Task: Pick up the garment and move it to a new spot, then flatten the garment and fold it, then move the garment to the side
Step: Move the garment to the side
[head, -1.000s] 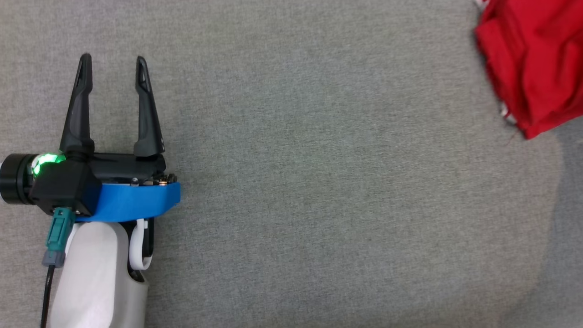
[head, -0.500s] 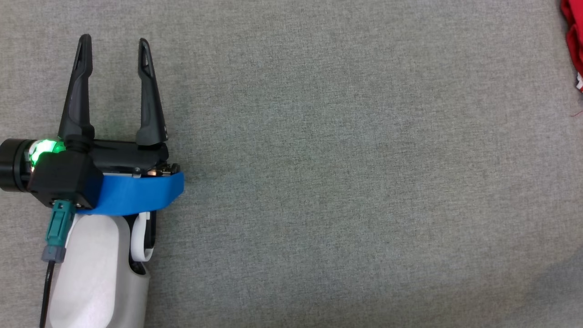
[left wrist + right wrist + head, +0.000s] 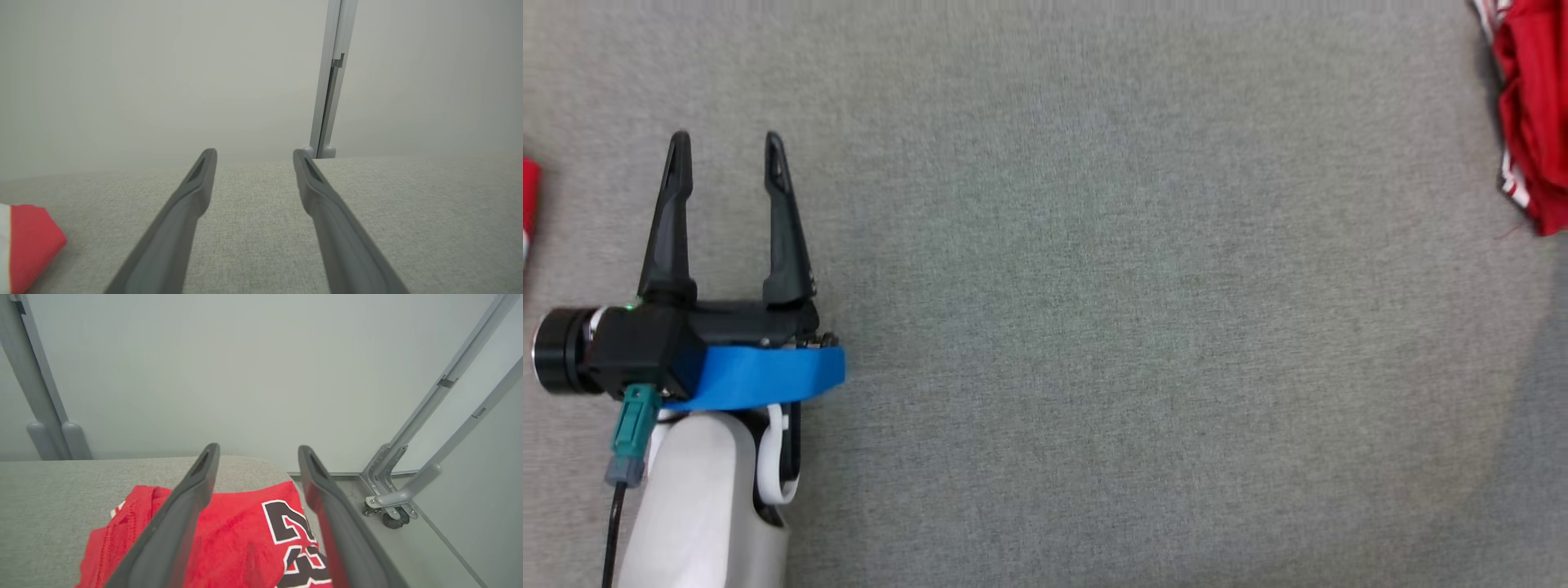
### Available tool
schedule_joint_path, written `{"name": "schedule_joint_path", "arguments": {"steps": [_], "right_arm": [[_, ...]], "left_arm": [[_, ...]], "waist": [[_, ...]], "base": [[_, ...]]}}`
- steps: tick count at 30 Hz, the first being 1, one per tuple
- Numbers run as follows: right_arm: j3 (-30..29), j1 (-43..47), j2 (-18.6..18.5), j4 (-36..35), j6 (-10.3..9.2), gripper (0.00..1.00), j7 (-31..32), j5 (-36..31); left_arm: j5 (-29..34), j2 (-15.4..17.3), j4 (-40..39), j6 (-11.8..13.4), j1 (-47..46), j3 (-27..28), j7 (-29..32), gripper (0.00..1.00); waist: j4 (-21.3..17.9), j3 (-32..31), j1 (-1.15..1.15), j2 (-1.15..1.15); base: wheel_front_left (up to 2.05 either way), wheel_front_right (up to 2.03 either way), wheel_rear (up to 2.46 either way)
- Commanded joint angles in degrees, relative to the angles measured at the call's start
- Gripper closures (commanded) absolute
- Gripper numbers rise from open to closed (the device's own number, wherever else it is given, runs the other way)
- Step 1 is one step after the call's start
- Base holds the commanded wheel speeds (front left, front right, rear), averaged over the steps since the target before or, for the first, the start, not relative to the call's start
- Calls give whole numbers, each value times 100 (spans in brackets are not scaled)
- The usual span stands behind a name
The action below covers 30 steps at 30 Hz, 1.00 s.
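Observation:
The garment (image 3: 245, 531) is a red jersey with black and white numbers. It lies bunched on the grey cloth surface (image 3: 45, 506), close to that surface's right edge. My right gripper (image 3: 258, 448) stands open just above it, fingers spread, with the cloth loose beneath them. In the head view the garment (image 3: 1535, 122) shows at the top right edge. My left gripper (image 3: 725, 140) is open at the upper left over bare grey cloth, nothing between its fingers (image 3: 192, 204).
A second piece of red and white cloth (image 3: 28, 241) lies to the left of my left gripper, and its tip (image 3: 527, 196) shows at the head view's left edge. Beyond the surface's right edge is floor and a grey metal frame on casters (image 3: 392, 514). A pale post (image 3: 329, 81) stands behind.
The garment showed larger and blurred at the upper right a second ago; now it lies still at the right edge. The whole head picture has shifted. My left gripper stays open.

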Motion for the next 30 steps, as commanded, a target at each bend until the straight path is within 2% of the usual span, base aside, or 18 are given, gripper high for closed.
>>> {"name": "schedule_joint_path", "arguments": {"steps": [1, 11, 17, 23, 30], "right_arm": [[43, 159, 137, -61, 2, 0, -61, 72], [729, 972, 984, -818, 2, 0, -193, 45], [932, 1492, 1571, -1355, 2, 0, -193, 20], [931, 2215, 2100, -1970, 2, 0, -195, -48], [760, 3250, 2475, -2671, 2, 0, -195, -198]], "left_arm": [[-47, 30, 47, 8, 91, 50, -41, 0], [-263, -59, 450, 5, 710, 113, -84, 0], [-348, -81, 672, -32, 1073, 136, -89, 0], [-428, -110, 763, -16, 1341, 172, -92, 0], [-437, -117, 817, -14, 1617, 170, -93, 0]], "waist": [[-80, -196, 0, 0], [121, -1231, 0, 0], [242, -1780, 0, 0], [330, -2165, 0, 0], [355, -2509, 0, 0]], "base": [[0, 0, 0], [0, 0, 0], [0, 0, 0], [0, 0, 0], [0, 0, 0]]}}
